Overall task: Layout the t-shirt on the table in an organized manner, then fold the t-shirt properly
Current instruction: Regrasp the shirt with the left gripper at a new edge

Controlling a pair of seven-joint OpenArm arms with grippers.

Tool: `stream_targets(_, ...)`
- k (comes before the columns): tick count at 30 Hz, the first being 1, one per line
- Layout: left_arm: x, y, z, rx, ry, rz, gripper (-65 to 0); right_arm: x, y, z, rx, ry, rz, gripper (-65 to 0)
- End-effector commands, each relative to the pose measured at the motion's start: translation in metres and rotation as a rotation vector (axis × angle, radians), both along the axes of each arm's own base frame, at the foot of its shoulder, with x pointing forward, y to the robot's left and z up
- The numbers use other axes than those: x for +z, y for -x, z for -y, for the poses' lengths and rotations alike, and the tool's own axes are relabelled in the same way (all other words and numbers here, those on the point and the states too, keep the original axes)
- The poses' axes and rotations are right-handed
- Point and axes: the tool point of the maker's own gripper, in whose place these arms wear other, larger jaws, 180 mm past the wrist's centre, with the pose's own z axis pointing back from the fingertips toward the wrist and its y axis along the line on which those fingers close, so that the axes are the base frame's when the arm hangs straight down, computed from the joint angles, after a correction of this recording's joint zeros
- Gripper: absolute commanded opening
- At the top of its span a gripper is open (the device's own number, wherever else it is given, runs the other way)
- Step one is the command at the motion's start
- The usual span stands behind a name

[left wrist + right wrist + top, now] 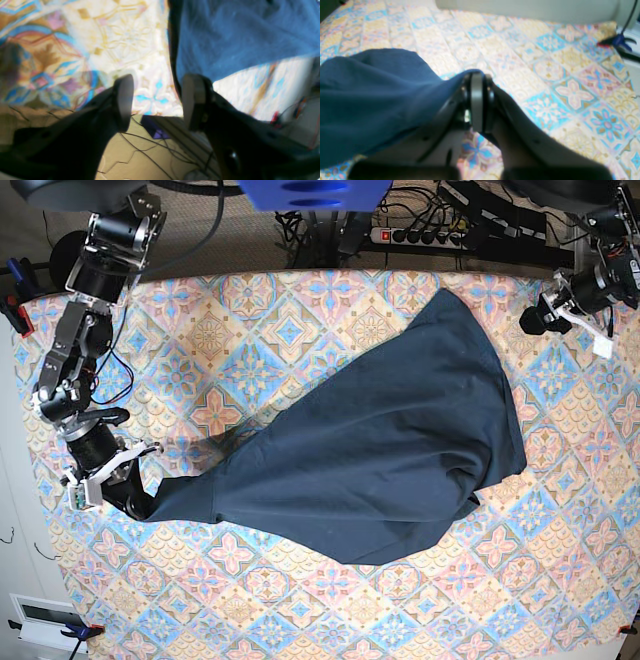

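The dark navy t-shirt [380, 440] lies stretched diagonally across the table [300, 600], wrinkled, from the upper right down to the lower left. At the shirt's lower-left end my right gripper [135, 498] is shut on a corner of the cloth. In the right wrist view the right gripper [477, 100] pinches the fabric edge, and the t-shirt [370, 100] drapes away to the left. My left gripper [530, 320] hovers off the shirt's upper-right edge. The left wrist view shows the left gripper [157, 100] open with nothing between its fingers and the t-shirt [237, 37] just beyond them.
A power strip [440, 235] and cables lie behind the table's far edge. Clamps hold the tablecloth at the left edge [15, 300] and the lower-left corner [85, 630]. A blue clamp [620, 41] sits at the table's edge in the right wrist view.
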Motion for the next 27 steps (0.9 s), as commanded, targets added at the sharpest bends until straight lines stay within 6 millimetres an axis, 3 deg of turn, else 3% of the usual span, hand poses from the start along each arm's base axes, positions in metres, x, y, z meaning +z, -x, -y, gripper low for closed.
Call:
stream_targets(1, 0.004, -0.004, 0.003, -0.043, -0.028, 0.008, -36.1, 0.016, -0.005, 0.004, -0.002, 0.025, 0.049, -64.3)
stream_targets(9, -0.024, -0.002, 0.06, -0.228, -0.021, -0.05, -36.1, 0.004, -0.005, 0.013, -0.028, 0.13, 0.007, -64.3)
stream_targets(17, -0.042, 0.018, 0.112, -0.327, 0.079, -0.105, -36.6, 0.004, -0.005, 0.014, -0.03, 0.13, 0.007, -64.3)
stream_targets(24, -0.053, 0.032, 0.136, -0.27, 0.163, -0.131, -41.3, 0.004, -0.005, 0.014, -0.03, 0.13, 0.007, -64.3)
stream_targets(27, -0.064, 0.036, 0.129, -0.183, 0.192, -0.153, -41.4, 0.006, -0.005, 0.012, -0.026, 0.133, 0.012, -64.3)
